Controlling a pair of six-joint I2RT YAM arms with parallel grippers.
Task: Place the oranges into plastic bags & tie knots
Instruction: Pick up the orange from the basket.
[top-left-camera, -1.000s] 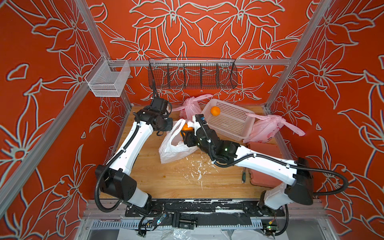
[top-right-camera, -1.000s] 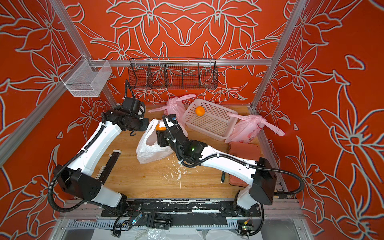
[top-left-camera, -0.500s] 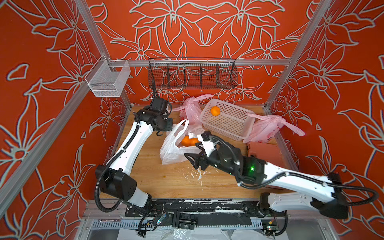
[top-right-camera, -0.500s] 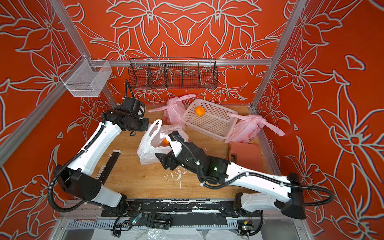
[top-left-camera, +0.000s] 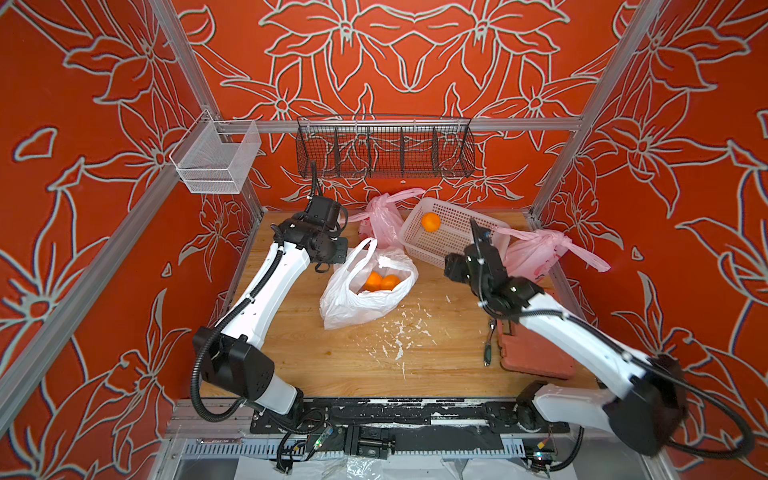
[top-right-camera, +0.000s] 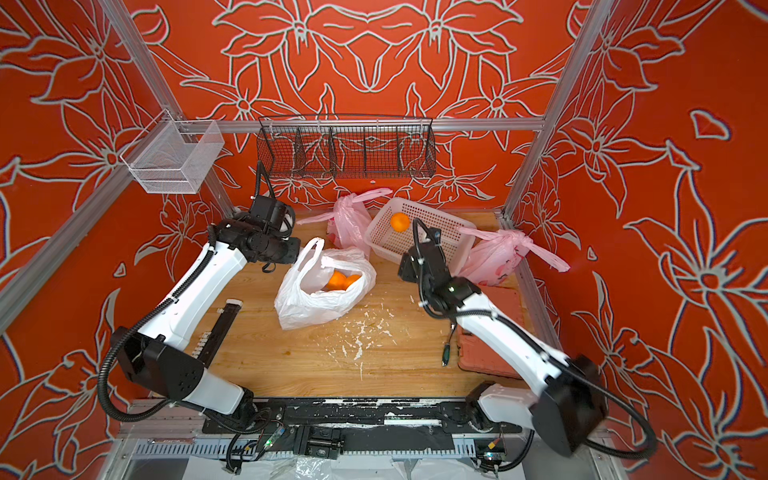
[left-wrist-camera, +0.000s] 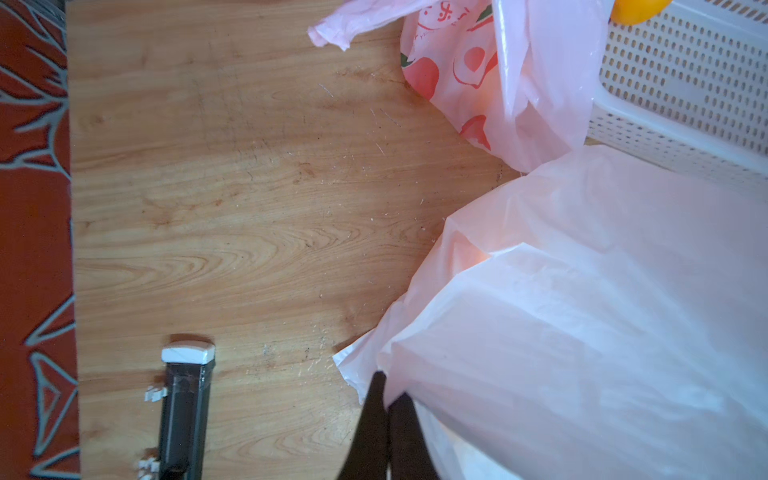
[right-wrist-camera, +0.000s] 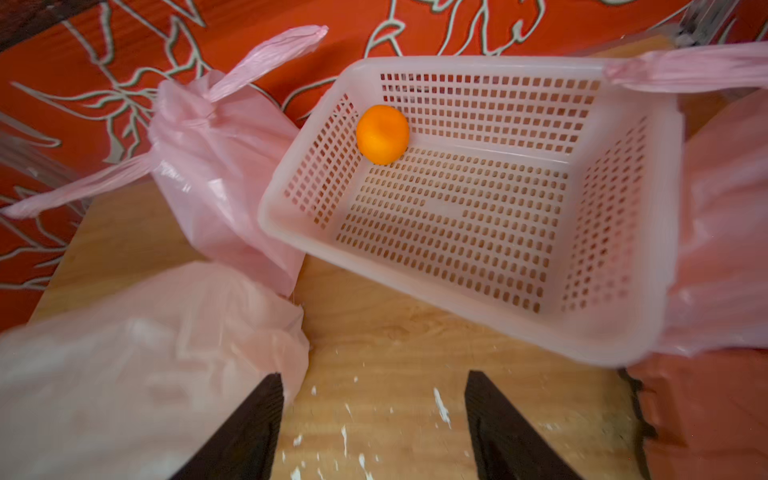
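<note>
So the right gripper (right-wrist-camera: 374, 376) has just backed out of the white bag (top-left-camera: 365, 299), jaws apart and empty. It now sits by the near rim of the white perforated basket (right-wrist-camera: 478, 336), centre right in both top views, facing the last orange (right-wrist-camera: 382, 134) in the far corner. Meanwhile the left gripper (left-wrist-camera: 388, 395) is pinched together on the white bag's edge, holding the mouth open mid-frame with at least two oranges (top-left-camera: 382, 281) inside. I'd guess one more fetch, then a knot, since both pink bags (top-left-camera: 382, 216) look tied.
</note>
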